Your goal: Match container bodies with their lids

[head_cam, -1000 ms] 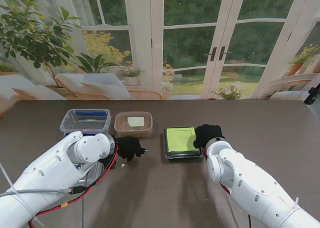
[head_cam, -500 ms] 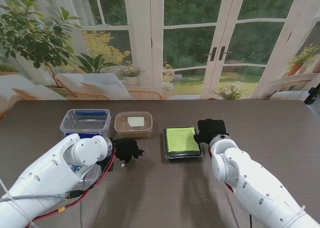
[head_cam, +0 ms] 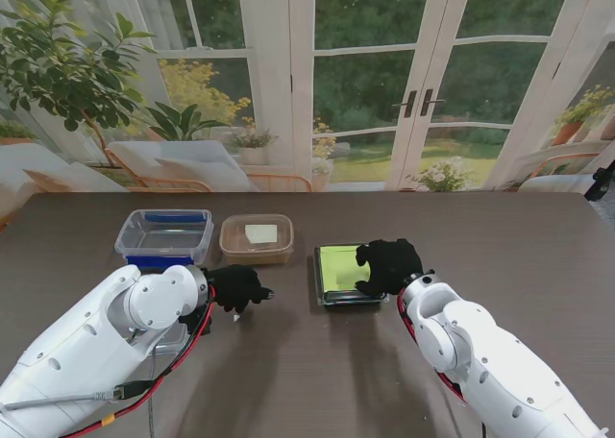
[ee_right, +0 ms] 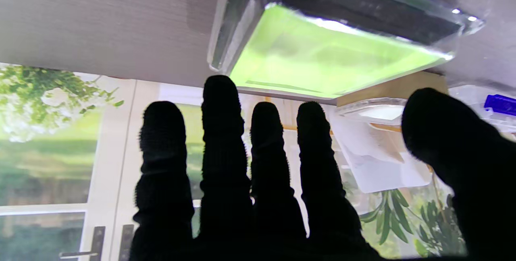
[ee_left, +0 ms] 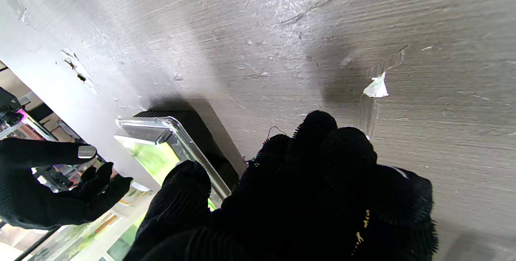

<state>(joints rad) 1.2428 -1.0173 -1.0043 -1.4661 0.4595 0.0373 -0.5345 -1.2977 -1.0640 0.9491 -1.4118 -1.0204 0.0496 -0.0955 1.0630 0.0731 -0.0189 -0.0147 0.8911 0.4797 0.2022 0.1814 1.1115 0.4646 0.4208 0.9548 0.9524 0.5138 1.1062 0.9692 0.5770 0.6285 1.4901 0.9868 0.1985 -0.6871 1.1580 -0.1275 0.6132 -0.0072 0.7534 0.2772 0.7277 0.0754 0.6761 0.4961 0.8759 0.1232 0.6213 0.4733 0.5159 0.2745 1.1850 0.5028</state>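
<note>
The dark bench [head_cam: 288, 361] carried everything, and it showed many scratches in my left wrist view. On it, far from me and on my left, stood the clear container with blue clips [head_cam: 165, 233]. Just beside it, to its right, stood the brown container [head_cam: 257, 238] with a pale sheet inside. The green-lidded container [head_cam: 343, 274] lay near the middle of the bench, closer to me than the other two.

My right robot hand [head_cam: 388, 266] was over the right part of the green-lidded container. Its fingers [ee_right: 225, 140] were straight and spread apart, with the thumb held aside, and it grasped nothing. I could not tell if the palm touched the lid.

My left robot hand [head_cam: 237, 286] was over the bare bench, between the brown container and me, well apart from the green-lidded container. Its fingers [ee_left: 322, 148] were curled together, and I saw nothing inside them. A corner of another clear plastic piece [head_cam: 178, 334] showed under my left forearm, but most of it was hidden.

A small white scrap [ee_left: 376, 88] lay on the bench just beyond my left fingertips.
</note>
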